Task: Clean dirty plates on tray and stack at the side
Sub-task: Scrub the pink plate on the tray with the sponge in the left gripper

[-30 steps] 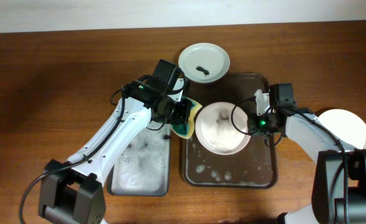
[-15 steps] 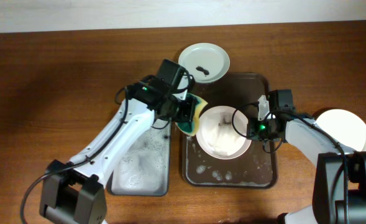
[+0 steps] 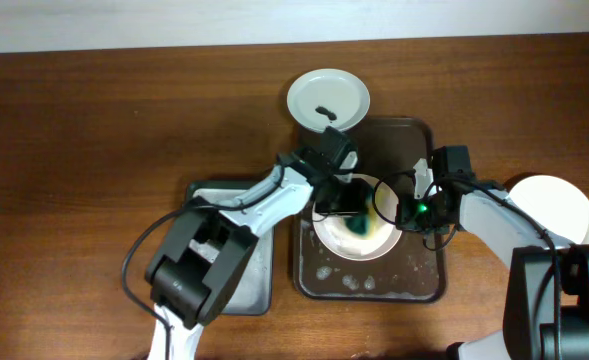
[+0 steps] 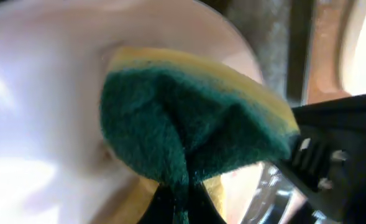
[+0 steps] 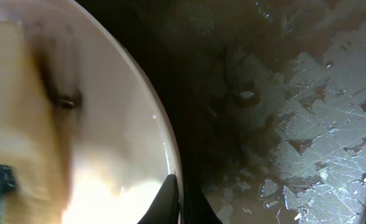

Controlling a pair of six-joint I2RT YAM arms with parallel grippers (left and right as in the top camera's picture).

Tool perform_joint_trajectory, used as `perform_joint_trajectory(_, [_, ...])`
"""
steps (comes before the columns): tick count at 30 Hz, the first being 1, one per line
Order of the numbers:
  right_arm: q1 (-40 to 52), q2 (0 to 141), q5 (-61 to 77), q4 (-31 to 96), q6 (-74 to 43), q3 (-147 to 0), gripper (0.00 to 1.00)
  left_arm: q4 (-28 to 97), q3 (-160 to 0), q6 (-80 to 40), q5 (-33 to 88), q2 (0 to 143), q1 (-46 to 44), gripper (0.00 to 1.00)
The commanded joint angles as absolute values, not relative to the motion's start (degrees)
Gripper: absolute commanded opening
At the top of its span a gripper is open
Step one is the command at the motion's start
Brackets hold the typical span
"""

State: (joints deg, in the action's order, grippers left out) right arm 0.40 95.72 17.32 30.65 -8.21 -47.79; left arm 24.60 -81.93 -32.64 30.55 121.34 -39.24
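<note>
left end effector (image 3: 349, 208) clamped on a folded green-and-yellow sponge (image 4: 189, 124), sponge pressed on the dirty plate (image 3: 342, 242) in the sudsy tray (image 3: 429, 272), right end effector (image 3: 406, 210) pinching its rim

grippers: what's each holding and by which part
Left gripper pinches the green-and-yellow sponge at one folded end; right gripper clamps the plate by its rim.
</note>
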Motion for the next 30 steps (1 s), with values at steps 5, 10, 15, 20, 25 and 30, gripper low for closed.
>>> perform_joint_trajectory(5, [0.75, 97.97, 13.52, 32.84, -7.77, -44.95, 0.04, 21.02, -82.56, -35.57, 34.15, 129.91, -41.87, 0.0])
perform_joint_trajectory(10, [0.75, 97.97, 13.52, 33.69, -7.75, -44.95, 0.04, 33.5, -83.35, -35.57, 15.05, 131.07, -40.12, 0.0])
perform_joint_trajectory(15, [0.73, 97.97, 13.52, 33.91, -7.77, -44.95, 0.04, 49.8, -90.13, -35.55, -1.72, 131.07, -36.91, 0.0])
perform_joint_trajectory(20, [0.73, 97.97, 13.5, 33.89, -7.79, -44.95, 0.04, 58.63, -97.17, -34.7, -4.82, 131.07, -36.82, 0.0])
perform_joint_trajectory(25, [0.73, 97.97, 13.47, 33.87, -7.79, -44.95, 0.04, 54.06, -97.54, -34.72, 15.7, 131.15, -39.86, 0.0])
perform_joint_trajectory(30, [0.75, 97.97, 13.47, 33.91, -7.7, -44.95, 0.04, 43.31, -97.54, -34.76, 22.44, 131.37, -43.2, 0.0])
